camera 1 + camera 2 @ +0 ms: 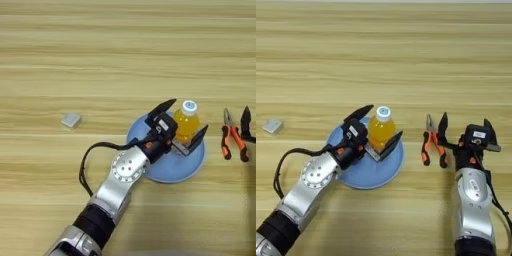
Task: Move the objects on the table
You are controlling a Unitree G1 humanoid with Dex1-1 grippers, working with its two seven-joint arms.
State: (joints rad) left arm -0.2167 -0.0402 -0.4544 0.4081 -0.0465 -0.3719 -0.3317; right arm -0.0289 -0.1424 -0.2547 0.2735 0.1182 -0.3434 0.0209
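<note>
Left pincer open around bottle | bottle upright on plate | right pincer open

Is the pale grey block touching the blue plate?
Apart. The left eye view shows the grey block lying on bare table well left of the blue plate, with a wide strip of wood between them.

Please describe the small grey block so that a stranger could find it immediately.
On the wooden table, look far left of the light-blue plate, where the left pincer is open around the orange bottle. The grey block lies alone there: flat, square, pale, the smallest thing.
</note>
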